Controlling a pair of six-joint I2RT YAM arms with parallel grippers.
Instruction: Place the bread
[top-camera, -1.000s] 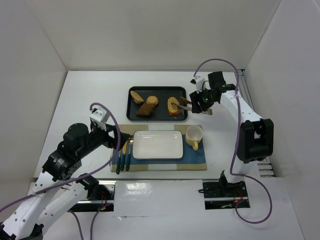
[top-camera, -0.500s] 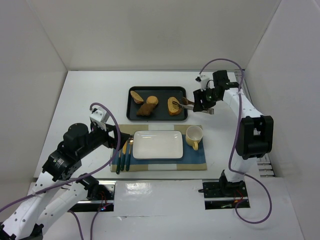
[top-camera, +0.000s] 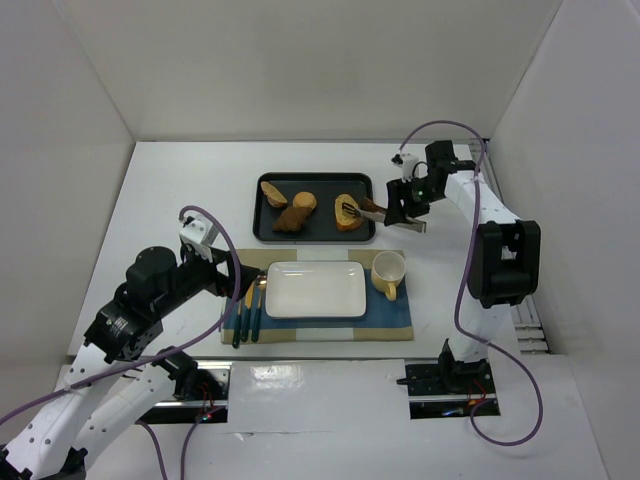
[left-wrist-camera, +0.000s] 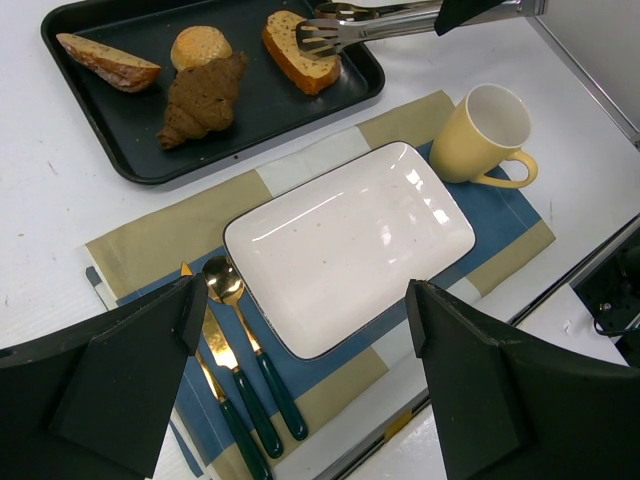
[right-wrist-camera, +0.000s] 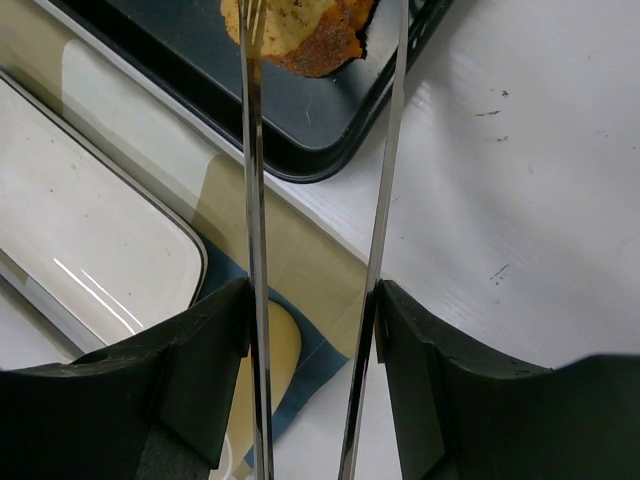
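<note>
The bread (top-camera: 347, 212) is a golden-tan slice with a browner crust, lying at the right end of the black tray (top-camera: 262, 228). It also shows in the left wrist view (left-wrist-camera: 298, 52) and the right wrist view (right-wrist-camera: 305, 30). My right gripper (top-camera: 410, 203) (right-wrist-camera: 315, 300) is holding metal tongs (top-camera: 368, 209) (right-wrist-camera: 250, 200). The tongs stand open, one tip over the slice and the other arm just past its right edge. My left gripper (top-camera: 226, 272) (left-wrist-camera: 305, 320) is open and empty, hovering just left of the white plate (top-camera: 315, 290) (left-wrist-camera: 350, 240).
The tray also holds a wedge slice (top-camera: 273, 192), a small round roll (top-camera: 305, 201) and a dark brown chunk (top-camera: 291, 217). A yellow mug (top-camera: 388, 274) stands right of the plate on a blue-tan placemat (top-camera: 395, 322). Green-handled cutlery (top-camera: 247, 312) lies left of the plate.
My right wrist has turned slightly, and the tongs have kept their tips at the bread. The left arm has not moved.
</note>
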